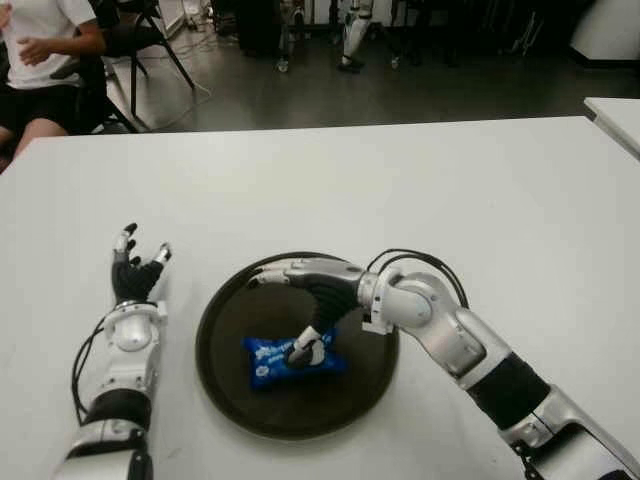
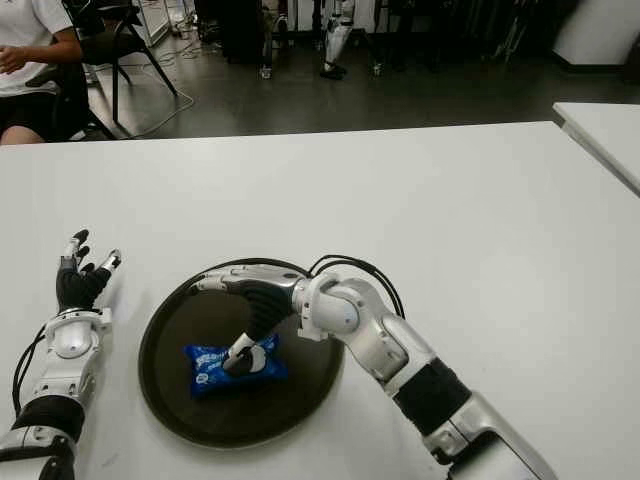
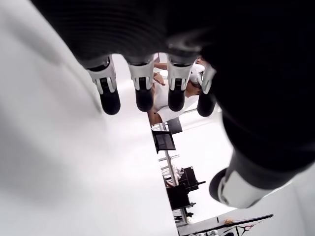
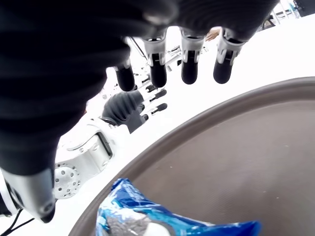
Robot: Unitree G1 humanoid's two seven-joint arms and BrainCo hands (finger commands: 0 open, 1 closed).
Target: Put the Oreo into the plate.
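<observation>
Nearest me on the left, my left hand [image 1: 135,268] shows turned on its side over the white table [image 1: 420,190], left of the plate, fingers straight and spread, holding nothing; its wrist view confirms four extended fingers with the table's edge and a person beyond. It is idle.

Moving right, the plate [image 1: 225,385] is a round, dark brown tray with a low raised rim and a dull, smooth floor. The Oreo pack [image 1: 275,362] lies inside it, a little near of centre: a small blue pillow-shaped wrapper of glossy, crinkled film with a white and dark cookie print. It looks light and slippery, likely to slide if nudged.

Right again, my right hand [image 1: 305,300] hangs over the plate with the four fingers stretched out toward the far left rim, apart, as its wrist view shows. The thumb [image 1: 303,348] points down and appears to touch the top of the pack, but nothing closes around it, so I judge the pack released.

By my reading the placing is done and I am at the let-go stage. Next I would lift the right hand straight up, clearing the thumb off the film without dragging the pack, then pull the arm back toward the near right.

At the far left a person [image 1: 40,50] sits beyond the table.
</observation>
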